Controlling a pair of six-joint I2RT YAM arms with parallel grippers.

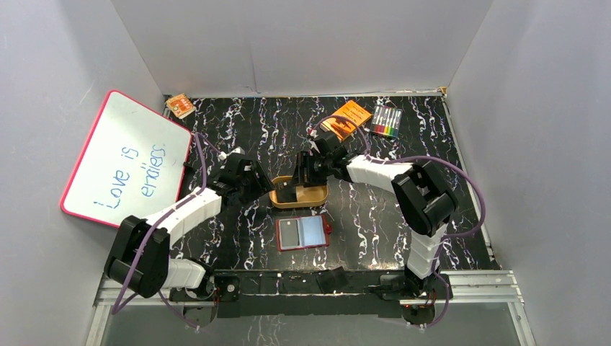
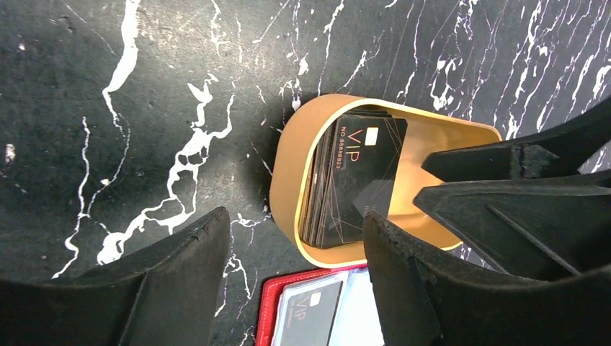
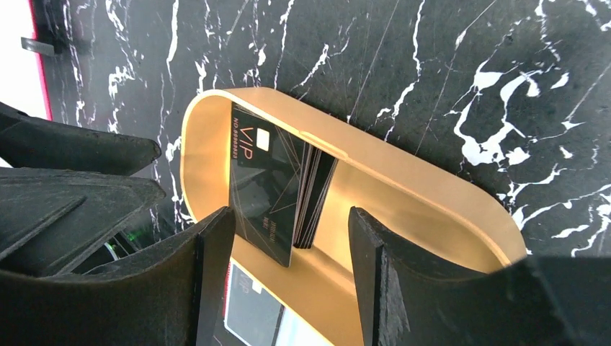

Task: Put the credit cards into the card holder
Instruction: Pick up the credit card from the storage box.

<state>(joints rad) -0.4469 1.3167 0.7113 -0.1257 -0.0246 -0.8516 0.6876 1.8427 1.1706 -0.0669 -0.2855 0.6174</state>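
The cards [image 2: 360, 173] stand on edge in a leaning stack at the left end of the tray [image 2: 288, 166], with their long axis across the tray's width. The right gripper [image 3: 292, 213] hangs over the tray with its jaws apart and empty. The stack's lower corner lies between them, close to one finger, so this looks the nearer arm for the pick. The left gripper [image 2: 295, 216] sits just outside the tray's rounded end, jaws also apart and holding nothing. The wallet [image 1: 302, 232] lies open just beside the tray, on the bases' side. The tabletop [image 1: 252, 122] is flat, black and marble-patterned. Room inside the tray is tight with both grippers so near. The whiteboard [image 1: 126, 158], orange box [image 1: 346, 117] and markers [image 1: 387, 121] lie well apart.
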